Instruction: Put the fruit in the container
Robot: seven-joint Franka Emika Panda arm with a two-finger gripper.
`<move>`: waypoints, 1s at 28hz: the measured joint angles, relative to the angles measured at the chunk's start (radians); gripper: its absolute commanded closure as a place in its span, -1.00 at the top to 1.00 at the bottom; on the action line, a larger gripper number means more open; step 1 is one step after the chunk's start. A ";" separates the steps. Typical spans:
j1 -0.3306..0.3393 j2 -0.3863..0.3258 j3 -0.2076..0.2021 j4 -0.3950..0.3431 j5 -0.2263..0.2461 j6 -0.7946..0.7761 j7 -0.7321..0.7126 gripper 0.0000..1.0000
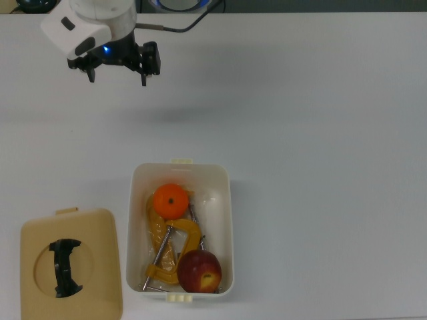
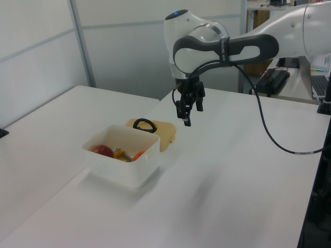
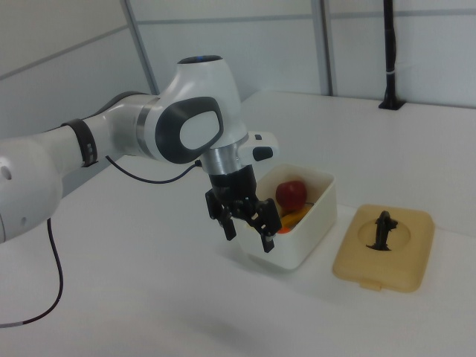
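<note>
Both pieces of fruit lie inside the white container (image 1: pixel 179 229) at the lower centre of the top view: the orange (image 1: pixel 171 201) toward its upper end, the apple (image 1: pixel 199 271) at its lower end beside a yellow clamp (image 1: pixel 172 243). The gripper (image 1: pixel 117 69) hangs empty at the upper left, jaws apart, well clear of the tub. The placing looks complete, so the sound move is a clear retreat, leaving the container and the tan lid (image 1: pixel 71 264) at lower left undisturbed.

Plain white surface (image 2: pixel 248 196) fills most of every shot, evenly lit with soft shadows. Behind it, pale grey wall panels (image 2: pixel 124 46) with metal strips between them run across the top of the left view. Upper right there, a cluttered desk (image 2: pixel 282 77) sits in the background.
</note>
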 measured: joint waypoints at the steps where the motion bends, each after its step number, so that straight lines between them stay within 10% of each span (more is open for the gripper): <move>1: -0.001 -0.002 0.000 0.000 0.000 -0.007 -0.007 1.00; 28: -0.011 -0.011 0.000 0.000 0.000 -0.018 -0.020 1.00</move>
